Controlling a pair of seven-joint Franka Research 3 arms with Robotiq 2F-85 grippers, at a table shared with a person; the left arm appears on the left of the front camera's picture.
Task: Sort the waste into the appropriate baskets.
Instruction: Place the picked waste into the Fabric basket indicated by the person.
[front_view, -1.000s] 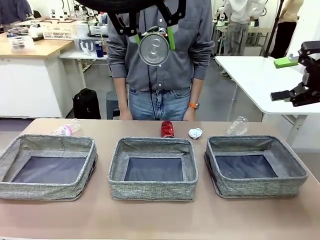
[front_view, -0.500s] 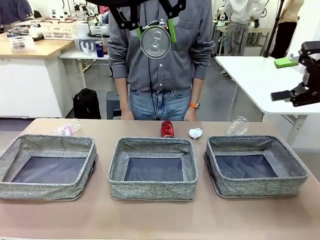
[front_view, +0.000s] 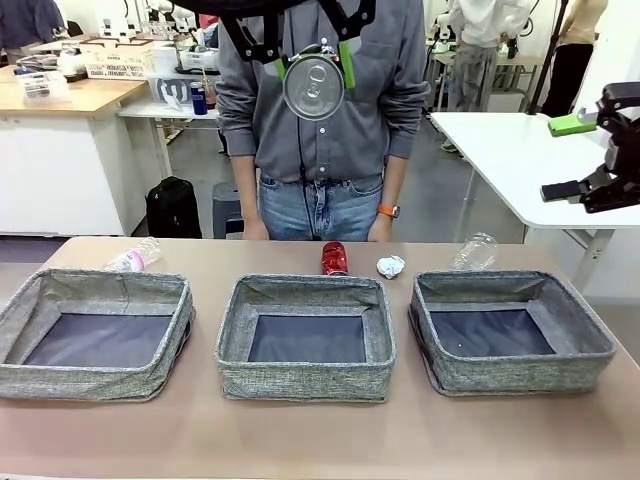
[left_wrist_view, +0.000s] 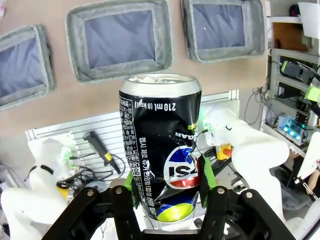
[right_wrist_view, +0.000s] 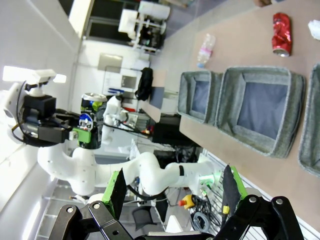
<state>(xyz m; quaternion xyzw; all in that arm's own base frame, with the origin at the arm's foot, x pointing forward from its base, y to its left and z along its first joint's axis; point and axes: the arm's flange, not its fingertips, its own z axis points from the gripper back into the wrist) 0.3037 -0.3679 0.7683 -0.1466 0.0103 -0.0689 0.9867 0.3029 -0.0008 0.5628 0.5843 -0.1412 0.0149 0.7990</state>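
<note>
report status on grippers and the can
Left gripper shut on dark can, held high. Right gripper open, empty, off to the side. Red can, foil ball, two bottles behind empty baskets; nothing blocking them.

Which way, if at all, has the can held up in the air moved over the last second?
Hardly at all. The black can held by the left gripper has stayed almost in place, judged against the red can lying below.

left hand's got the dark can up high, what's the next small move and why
Probably lower the left hand toward the middle basket: it grips the dark can high up, lined up with that basket in the front view; dropping from here could miss.
</note>
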